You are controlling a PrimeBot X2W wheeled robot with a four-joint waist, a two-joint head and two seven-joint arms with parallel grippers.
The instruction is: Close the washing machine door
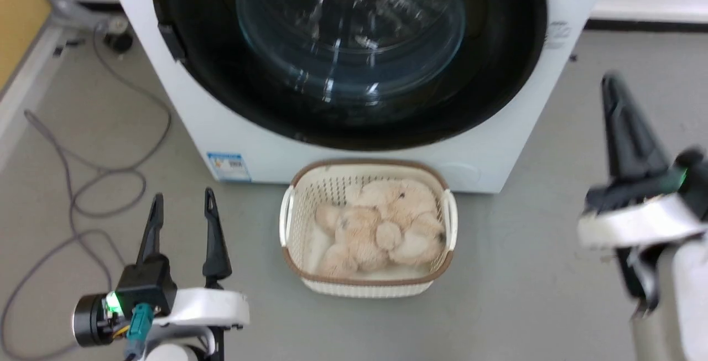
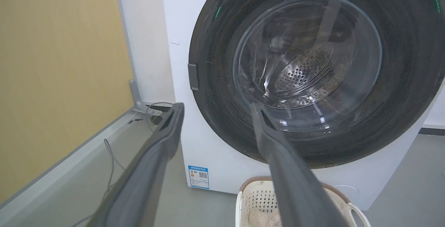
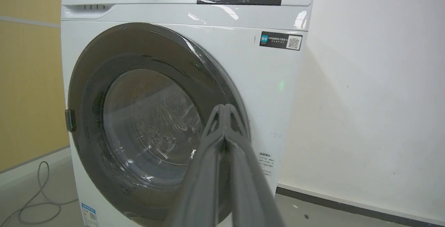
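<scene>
Sitting against the front of the washing machine (image 1: 221,129), the glossy black door (image 1: 498,73) covers the drum opening. On the floor just before the washer, a basket (image 1: 365,163) holds a plush toy (image 1: 381,223). The left gripper (image 1: 182,199) hangs with fingers spread, empty and touching nothing; the right gripper (image 1: 610,82) has its fingers pressed together, gripping nothing, apart from the door.
</scene>
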